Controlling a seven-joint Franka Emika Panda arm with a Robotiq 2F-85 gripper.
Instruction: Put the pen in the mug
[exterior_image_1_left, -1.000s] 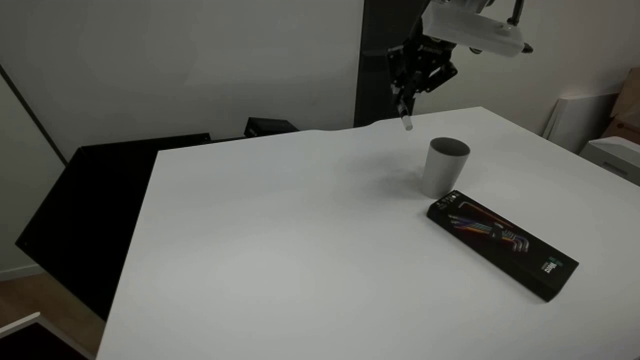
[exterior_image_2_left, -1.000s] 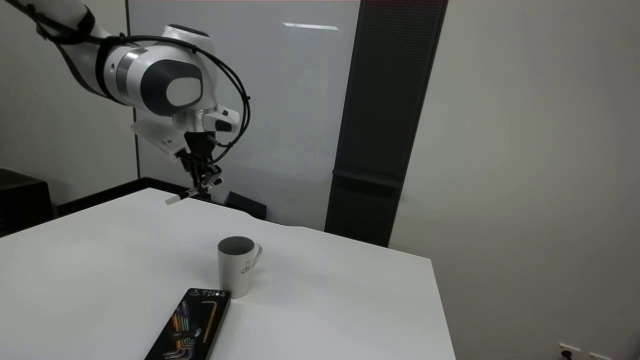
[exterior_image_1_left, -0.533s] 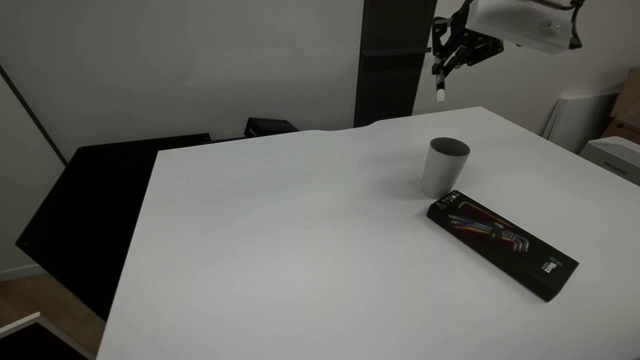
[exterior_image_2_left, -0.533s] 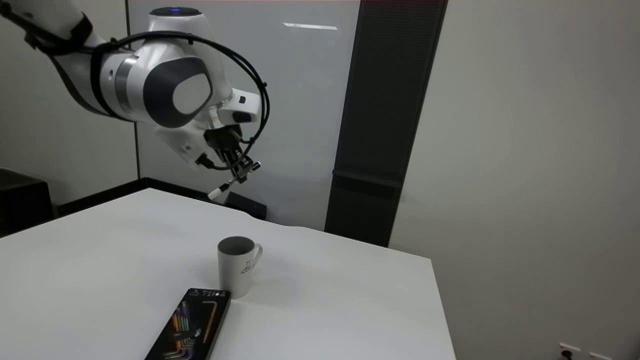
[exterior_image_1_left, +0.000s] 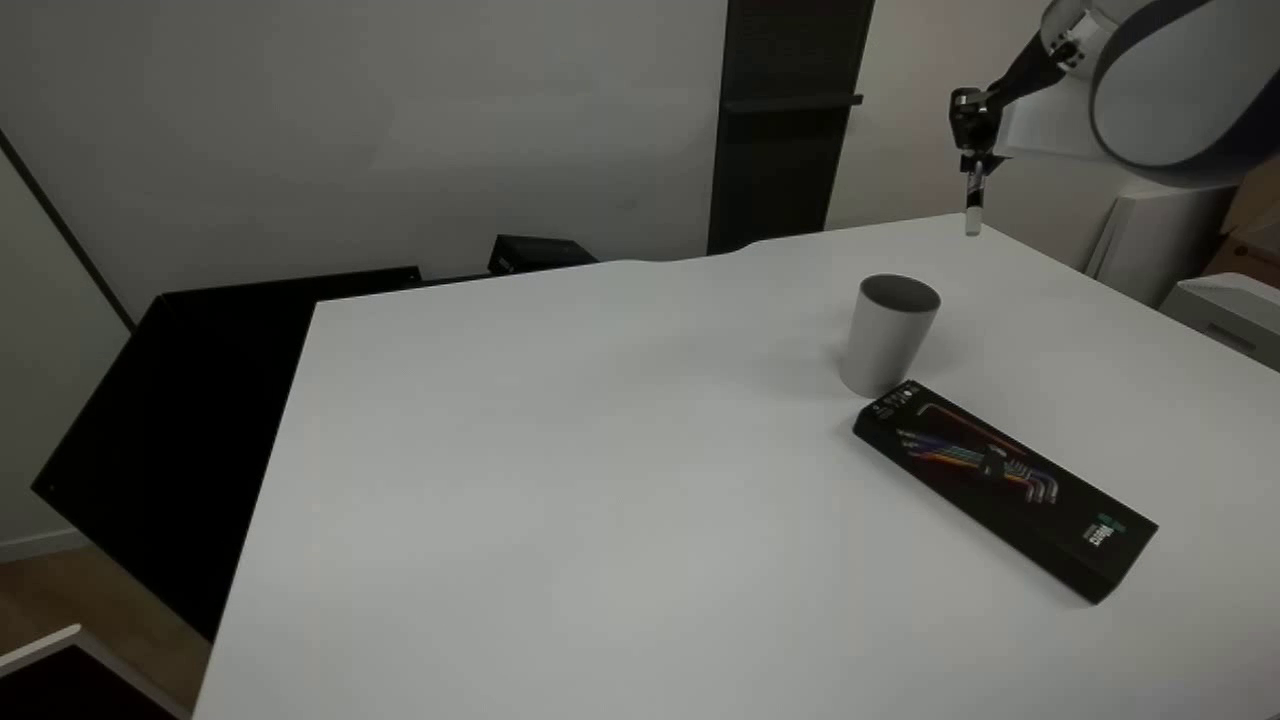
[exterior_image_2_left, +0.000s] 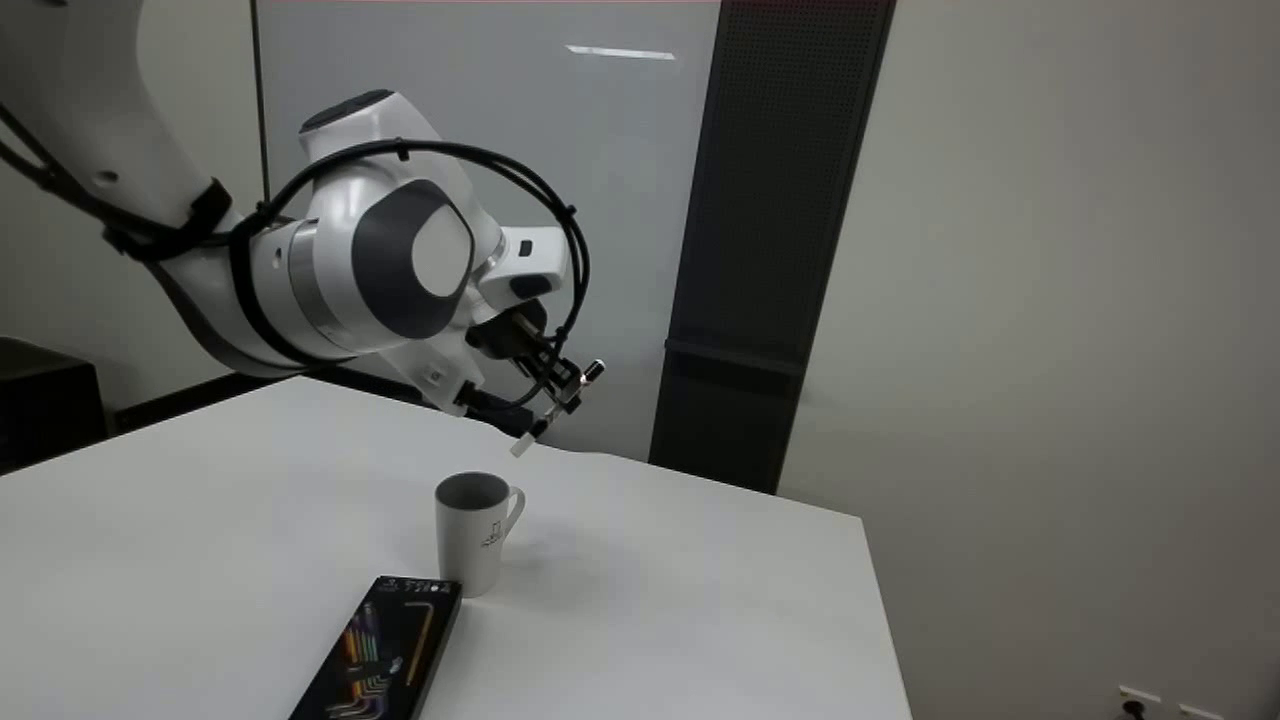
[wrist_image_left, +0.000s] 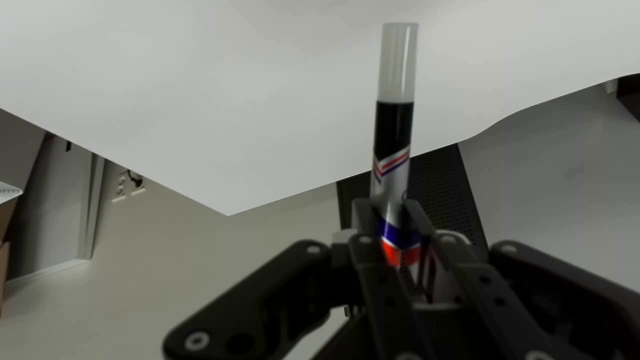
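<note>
End effector (wrist_image_left: 391, 220) is clamping the pen (wrist_image_left: 393, 132) around its blue and red bands. The pen is slanting clear of the counter (exterior_image_2_left: 650, 580) and apart from the mug (exterior_image_2_left: 470, 545), white end lower. Caution: descending at this slant is risking a white-end strike on the mug's wall; contact may be pivoting the pen within the grip. Beyond, the black box (exterior_image_2_left: 380, 650) is lying at the mug's base, touching or just beside; a pushed mug may be catching there and tipping.
</note>
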